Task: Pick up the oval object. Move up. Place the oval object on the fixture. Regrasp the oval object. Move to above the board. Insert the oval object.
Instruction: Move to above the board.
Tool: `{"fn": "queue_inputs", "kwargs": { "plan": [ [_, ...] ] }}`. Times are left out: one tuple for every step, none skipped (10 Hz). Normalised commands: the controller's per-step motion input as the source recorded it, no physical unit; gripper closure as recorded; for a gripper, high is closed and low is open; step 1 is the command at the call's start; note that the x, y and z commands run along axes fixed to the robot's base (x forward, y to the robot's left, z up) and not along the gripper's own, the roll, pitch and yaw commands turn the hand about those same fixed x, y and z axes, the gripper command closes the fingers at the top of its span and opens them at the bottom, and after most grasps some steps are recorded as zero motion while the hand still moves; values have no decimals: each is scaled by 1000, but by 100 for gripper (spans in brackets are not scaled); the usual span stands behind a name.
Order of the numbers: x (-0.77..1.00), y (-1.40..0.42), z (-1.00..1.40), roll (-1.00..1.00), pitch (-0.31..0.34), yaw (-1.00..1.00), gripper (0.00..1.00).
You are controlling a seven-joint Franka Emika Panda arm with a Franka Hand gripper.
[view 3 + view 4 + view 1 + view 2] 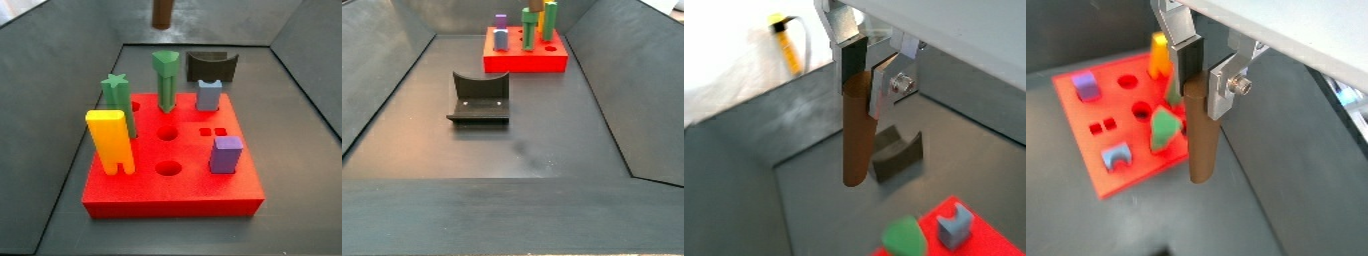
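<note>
Both wrist views show our gripper (865,62) clamped on the top of the oval object (854,135), which hangs with its long axis vertical, high above the floor. We judge the fixture (895,157) lies below, slightly offset from the peg's tip.

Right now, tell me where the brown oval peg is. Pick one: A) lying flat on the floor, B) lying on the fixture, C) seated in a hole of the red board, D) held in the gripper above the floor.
D: in both wrist views the brown oval peg hangs upright between the fingers of the gripper, clear of the fixture and the red board.
</note>
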Motion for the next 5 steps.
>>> {"fn": "queue_inputs", "kwargs": {
  "plan": [
    [-212,-527,77,-255,-40,1000,100],
    [-142,-371,63,-252,-49,1000,100],
    [-64,-176,46,-241,-68,1000,100],
    [-27,-77,41,-229,-86,1000,100],
    [-9,-6,27,-220,-107,1000,100]
  ]
}}
